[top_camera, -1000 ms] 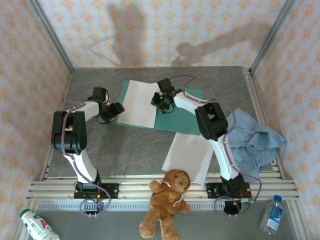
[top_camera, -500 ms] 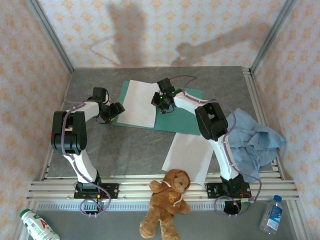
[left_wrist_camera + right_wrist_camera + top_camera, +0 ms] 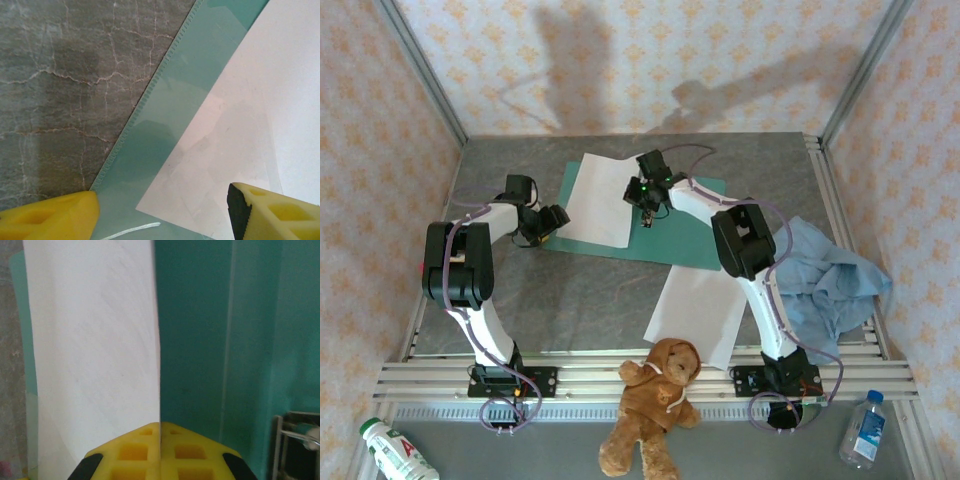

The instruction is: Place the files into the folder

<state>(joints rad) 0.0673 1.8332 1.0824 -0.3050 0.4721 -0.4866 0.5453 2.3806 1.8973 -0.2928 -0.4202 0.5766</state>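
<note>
- The step in hand is the first of the two files: the first sheet (image 3: 600, 200) lies over the left part of the folder (image 3: 685, 225), which rests flat at the far middle of the table (image 3: 570, 300)
- The right gripper (image 3: 160, 437) has its fingers pressed together, and in the right wrist view the sheet's right edge runs straight into the seam between them, so it looks clamped on that edge
- The left gripper (image 3: 160, 220) hangs just above the folder's near left corner with its jaws wide apart and nothing between them but the teal edge and the sheet's corner
- Whether this sheet sits under a cover leaf or merely on top cannot be told from these views
- The second sheet (image 3: 700, 305) lies on the bare table near the right arm's base, its far end touching the folder's near edge, so the task seems about half done at best
- The next move likely calls for squaring the pinched sheet inside the folder's outline while the left jaws steady the corner, then letting go and fetching the second sheet without creasing it
</note>
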